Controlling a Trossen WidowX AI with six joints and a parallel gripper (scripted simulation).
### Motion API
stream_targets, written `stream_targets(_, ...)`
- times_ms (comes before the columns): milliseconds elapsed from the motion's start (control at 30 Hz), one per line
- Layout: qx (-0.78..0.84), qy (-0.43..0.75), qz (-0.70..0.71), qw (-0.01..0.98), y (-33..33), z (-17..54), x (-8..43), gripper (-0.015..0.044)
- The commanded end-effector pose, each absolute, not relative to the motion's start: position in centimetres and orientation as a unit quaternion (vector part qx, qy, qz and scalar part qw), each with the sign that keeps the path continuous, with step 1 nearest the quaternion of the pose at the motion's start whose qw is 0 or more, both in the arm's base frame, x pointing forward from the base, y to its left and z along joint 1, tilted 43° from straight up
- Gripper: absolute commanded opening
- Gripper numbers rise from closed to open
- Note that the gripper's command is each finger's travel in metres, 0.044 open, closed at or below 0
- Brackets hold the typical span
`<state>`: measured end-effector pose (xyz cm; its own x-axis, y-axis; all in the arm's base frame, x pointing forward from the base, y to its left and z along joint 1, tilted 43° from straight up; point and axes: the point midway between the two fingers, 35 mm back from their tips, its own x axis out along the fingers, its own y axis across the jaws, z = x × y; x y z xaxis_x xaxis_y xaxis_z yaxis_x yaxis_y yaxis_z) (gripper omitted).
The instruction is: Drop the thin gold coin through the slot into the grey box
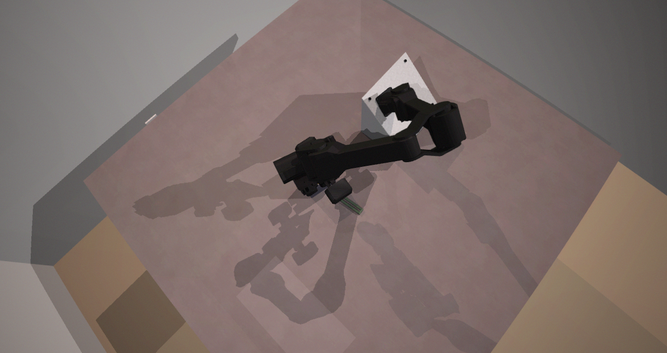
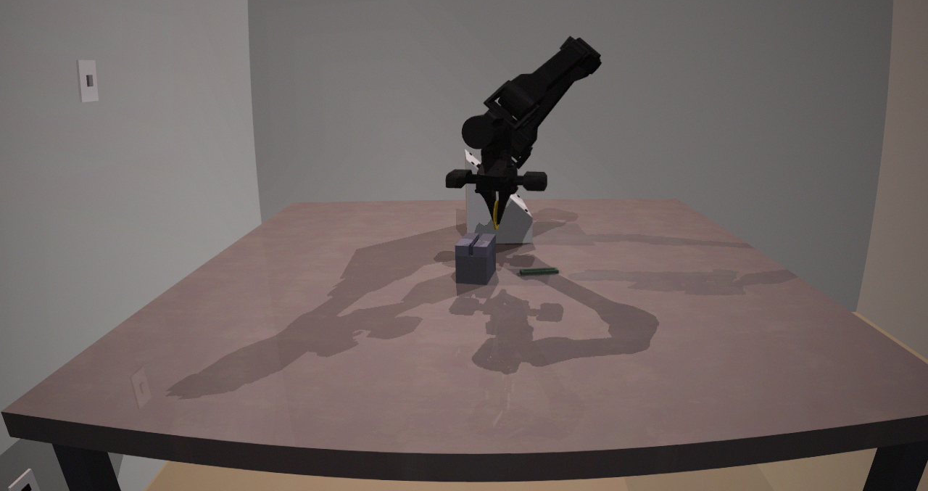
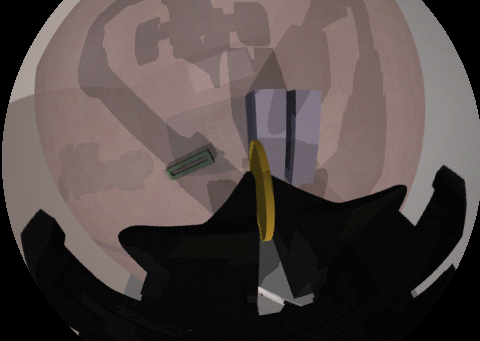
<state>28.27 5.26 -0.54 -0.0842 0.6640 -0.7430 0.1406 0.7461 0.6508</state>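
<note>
My gripper [image 2: 496,220] [image 3: 253,177] is shut on the gold coin [image 2: 496,214] [image 3: 266,201], which stands edge-down between the fingertips, its lower part sticking out. In the exterior view the coin hangs above and a little right of the grey box [image 2: 475,269] [image 3: 306,116]. In the wrist view the coin's far end overlaps the lid's left part, left of the slot [image 3: 291,126], and leans slightly against the slot's line. The empty dark-green holder [image 1: 353,205] [image 2: 538,271] [image 3: 190,164] lies to the right of the box in the exterior view. In the top view the arm hides the coin and box.
The arm's white wedge-shaped base block [image 1: 402,73] [image 2: 512,228] stands behind the box in the exterior view. The pinkish table [image 1: 186,145] [image 2: 324,410] carries several arm shadows. The arm reaches over the table from the base block.
</note>
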Motion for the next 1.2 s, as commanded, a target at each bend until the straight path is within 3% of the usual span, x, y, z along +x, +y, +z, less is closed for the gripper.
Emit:
stream_targets(0,0.284,0.702,0.212,0.617,4.3,-1.3,28.7,0.0000)
stream_targets(1167,0.285,0.704,0.217,0.614,2.2,-3.0,29.1,0.0000)
